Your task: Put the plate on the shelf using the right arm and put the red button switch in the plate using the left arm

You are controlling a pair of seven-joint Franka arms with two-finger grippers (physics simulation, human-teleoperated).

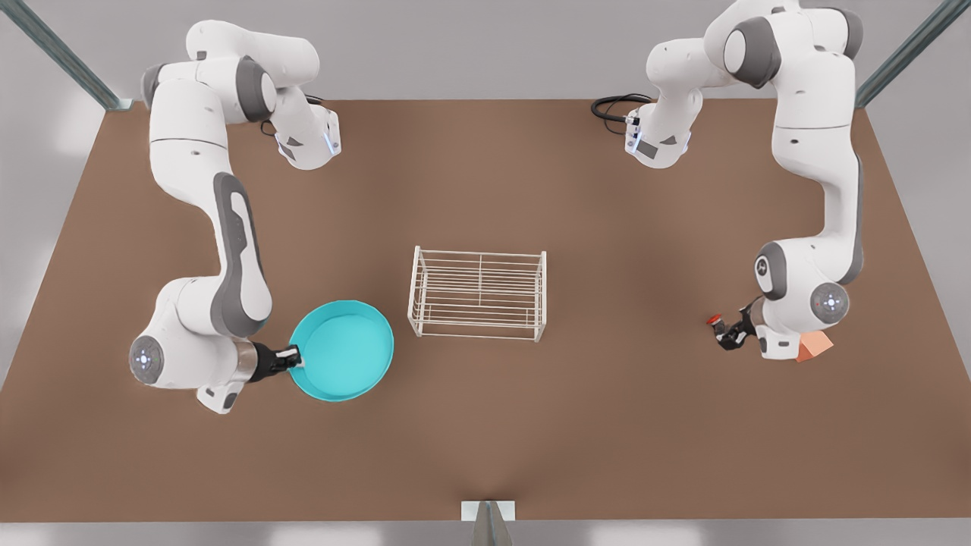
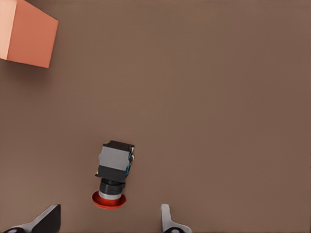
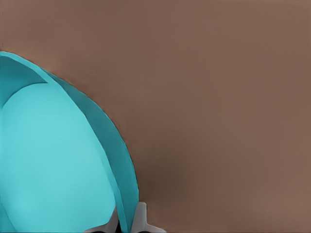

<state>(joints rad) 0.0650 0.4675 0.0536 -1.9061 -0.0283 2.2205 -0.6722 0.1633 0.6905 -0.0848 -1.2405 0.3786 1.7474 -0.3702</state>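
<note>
Red button switch (image 2: 113, 178) lies on bench (image 2: 218, 97) between spread fingers (image 2: 167, 221) of left end effector (image 2: 104, 221), ungripped, red cap toward it; orange cube (image 2: 26, 34) well apart. Right end effector (image 3: 127, 221) clenched on rim of plate (image 3: 53, 160), at front view's left. Shelf (image 1: 478, 293) stands mid-bench, near plate, apart from it.

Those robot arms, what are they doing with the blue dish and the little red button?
The right gripper has its fingers pinched on the rim of the plate, beside the shelf, which has nothing on it yet. The left gripper is down at the red button switch, fingers open on either side of it. An orange cube sits nearby.
</note>
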